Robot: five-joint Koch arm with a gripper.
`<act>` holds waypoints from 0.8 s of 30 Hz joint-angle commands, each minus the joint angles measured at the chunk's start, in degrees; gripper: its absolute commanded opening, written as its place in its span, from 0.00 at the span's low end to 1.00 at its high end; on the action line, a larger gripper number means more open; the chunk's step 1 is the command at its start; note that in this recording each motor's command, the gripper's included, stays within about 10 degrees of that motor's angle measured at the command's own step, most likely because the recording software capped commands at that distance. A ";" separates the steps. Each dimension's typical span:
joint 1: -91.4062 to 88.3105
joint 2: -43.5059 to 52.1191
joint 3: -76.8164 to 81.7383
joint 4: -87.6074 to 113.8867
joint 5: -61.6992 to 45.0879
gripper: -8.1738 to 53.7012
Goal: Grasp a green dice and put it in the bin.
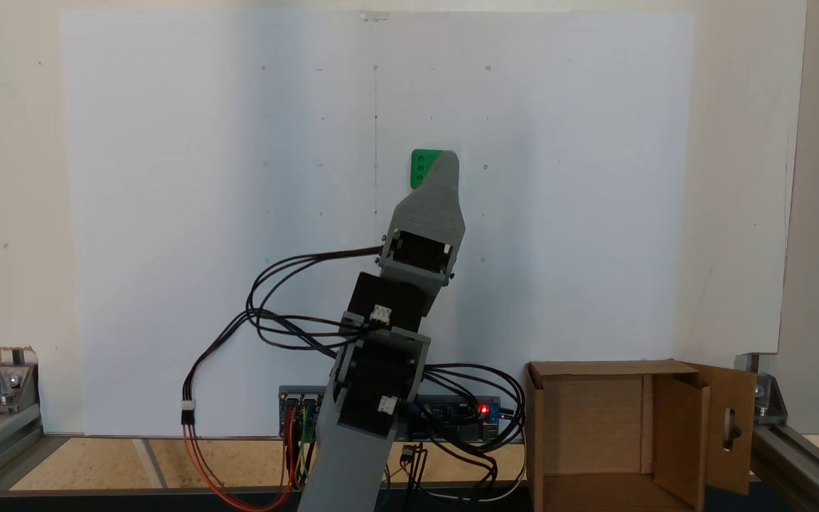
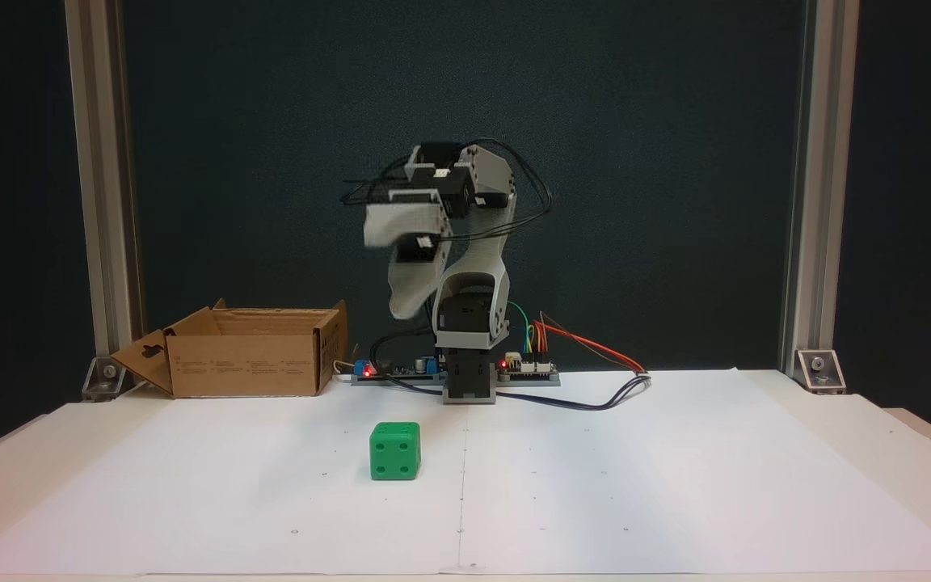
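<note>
green dice (image 2: 395, 451) is seen nearest in a fixed view, resting on the white paper (image 2: 635, 485), well apart from and below the gripper (image 2: 407, 311), which hangs raised near the arm's base. whether the jaws are spread or pressed together cannot be told; nothing is held. being a cube, the dice has no long axis; a four-pip face is turned to that camera. the bin (image 2: 247, 364) stands far left, open, its slotted flap (image 2: 146, 360) folded outward. nothing lies between dice and bin.
</note>
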 commanded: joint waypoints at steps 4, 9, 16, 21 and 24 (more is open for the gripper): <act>0.18 -10.28 -13.97 20.20 1.41 0.83; -0.88 -20.21 -22.32 37.69 -1.49 0.84; -2.11 -29.79 -28.04 45.97 -6.94 0.84; -2.29 -31.82 -28.04 41.57 -8.96 0.84; -2.29 -33.05 -28.12 38.76 -9.23 0.84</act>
